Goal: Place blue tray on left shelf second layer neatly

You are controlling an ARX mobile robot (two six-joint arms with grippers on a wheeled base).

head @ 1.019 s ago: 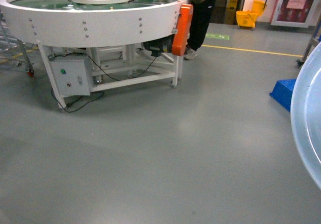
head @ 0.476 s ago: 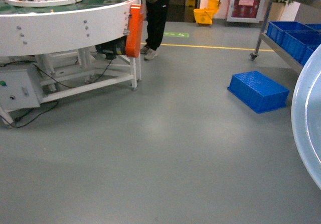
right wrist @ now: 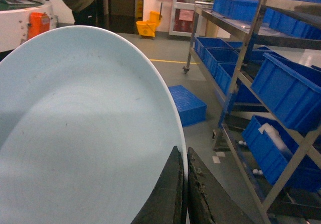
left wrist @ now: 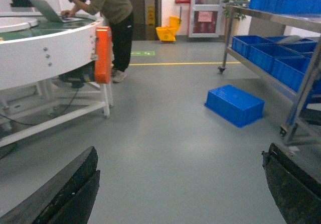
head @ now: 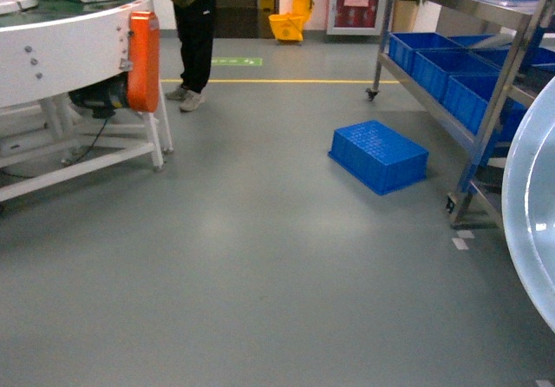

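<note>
Right wrist view alone shows right gripper (right wrist: 183,184) pinching the tray (right wrist: 85,133) rim; head shows only its edge. Left gripper (left wrist: 180,194) wide, empty.

Bright even indoor light, soft sheen on grey floor (head: 260,257), slightly soft focus

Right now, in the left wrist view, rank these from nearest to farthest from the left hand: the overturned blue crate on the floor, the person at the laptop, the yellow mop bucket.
1. The overturned blue crate, on the floor right of centre, is nearest the left hand.
2. The person, upper left beside the round white table.
3. The yellow mop bucket, at the back wall.
</note>
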